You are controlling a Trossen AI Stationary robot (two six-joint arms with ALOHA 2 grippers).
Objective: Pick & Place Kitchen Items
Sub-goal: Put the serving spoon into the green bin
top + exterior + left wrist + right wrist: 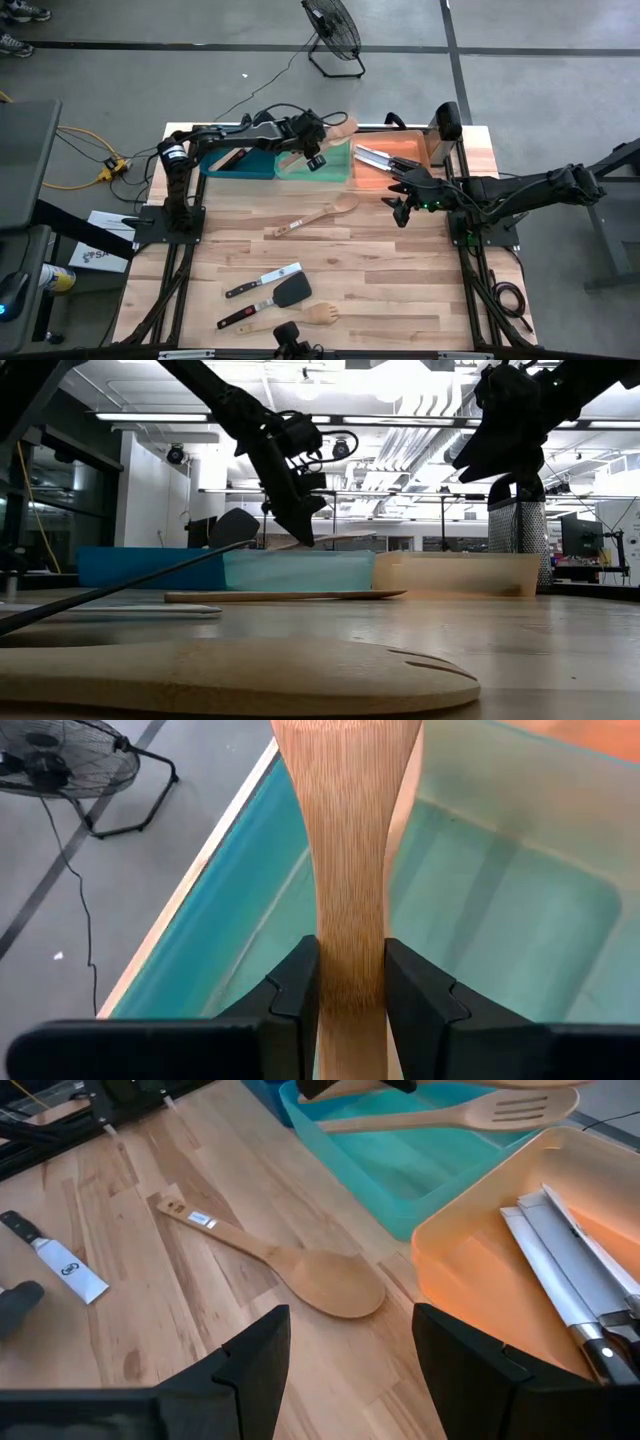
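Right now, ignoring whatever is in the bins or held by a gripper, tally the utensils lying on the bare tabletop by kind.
Pale wooden spoon: 1
Pale wooden fork: 1
Black-handled steel knife: 1
Black plastic turner: 1
Total: 4

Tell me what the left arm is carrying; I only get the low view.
Observer: A slotted wooden spatula, its handle clamped between the left gripper fingers.
Operator: Say where it hangs.
Observer: Over the green bin, which has a slotted wooden spatula in it.
Operator: Report the right arm.
Observer: The right gripper is open and empty, above the table beside the orange bin.
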